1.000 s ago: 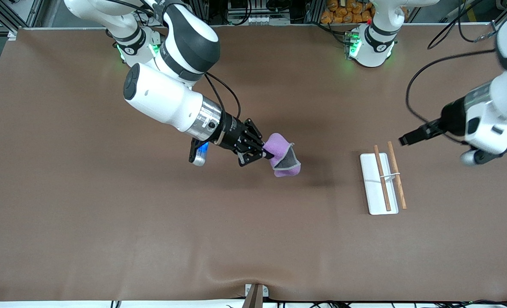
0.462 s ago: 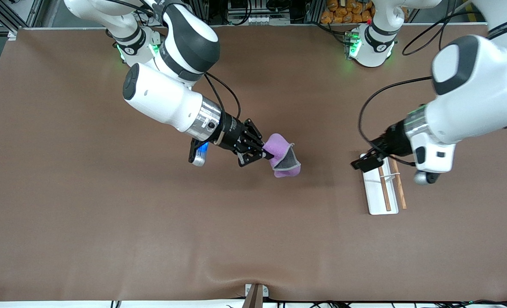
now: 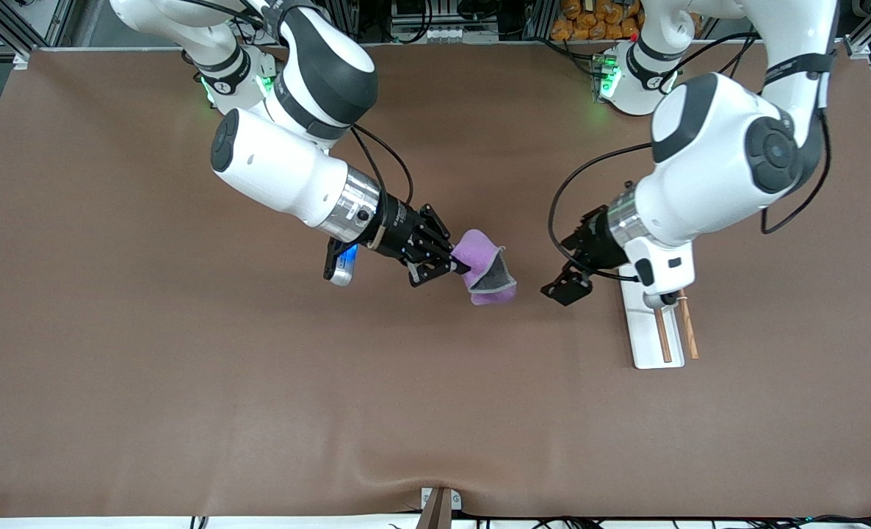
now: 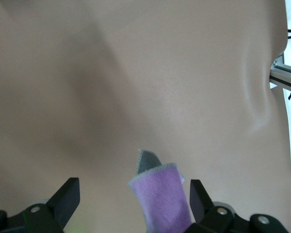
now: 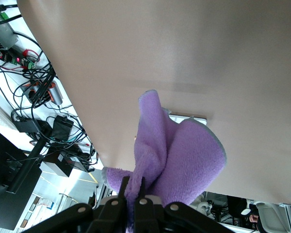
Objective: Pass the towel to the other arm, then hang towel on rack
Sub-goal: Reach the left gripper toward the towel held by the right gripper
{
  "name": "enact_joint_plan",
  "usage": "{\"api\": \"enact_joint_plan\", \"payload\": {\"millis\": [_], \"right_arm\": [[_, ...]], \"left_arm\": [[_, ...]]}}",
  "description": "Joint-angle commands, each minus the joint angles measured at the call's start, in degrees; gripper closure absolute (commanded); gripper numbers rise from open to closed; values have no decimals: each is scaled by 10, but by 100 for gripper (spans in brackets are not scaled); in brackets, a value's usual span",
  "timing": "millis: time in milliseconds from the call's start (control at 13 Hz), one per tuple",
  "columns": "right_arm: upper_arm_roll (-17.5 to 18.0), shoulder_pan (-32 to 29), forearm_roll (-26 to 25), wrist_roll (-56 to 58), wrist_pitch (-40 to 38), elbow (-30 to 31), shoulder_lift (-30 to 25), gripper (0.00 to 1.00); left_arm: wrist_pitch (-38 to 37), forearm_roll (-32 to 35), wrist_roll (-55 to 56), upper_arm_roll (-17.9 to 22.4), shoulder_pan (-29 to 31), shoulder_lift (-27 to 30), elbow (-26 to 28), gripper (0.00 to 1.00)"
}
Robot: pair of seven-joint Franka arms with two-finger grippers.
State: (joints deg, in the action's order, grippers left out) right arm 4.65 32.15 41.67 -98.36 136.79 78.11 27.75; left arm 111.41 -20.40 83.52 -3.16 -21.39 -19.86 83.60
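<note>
Okay, right gripper [image 3: 456, 267] is clamped on the towel [image 3: 485, 275], held over mid-table. Your left gripper [image 3: 569, 283] is spread wide (near the rack [image 3: 645, 339]); centre it on the free corner.

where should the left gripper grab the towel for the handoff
Probably the free end of the towel, the bunched purple and grey folds sticking out past the right gripper, which is shut on the opposite end. The left gripper, jaws open, should come in level from the rack end and close across those folds.
</note>
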Motion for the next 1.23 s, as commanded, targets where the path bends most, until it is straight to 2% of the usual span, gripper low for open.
{"api": "enact_joint_plan", "payload": {"millis": [0,308,538,1154], "right_arm": [[2,-2,12,-3,0,-23,14,100],[2,-2,12,-3,0,-24,14,100],[2,-2,12,-3,-1,-24,14,100],[2,-2,11,-3,-2,-25,13,100]], "left_arm": [[27,-13,65,4,-24,-16,-18,6],[39,-19,91,3,-38,-18,-19,17],[65,-53,93,5,-37,-20,-20,17],[105,-53,93,5,-37,-34,-30,17]]}}
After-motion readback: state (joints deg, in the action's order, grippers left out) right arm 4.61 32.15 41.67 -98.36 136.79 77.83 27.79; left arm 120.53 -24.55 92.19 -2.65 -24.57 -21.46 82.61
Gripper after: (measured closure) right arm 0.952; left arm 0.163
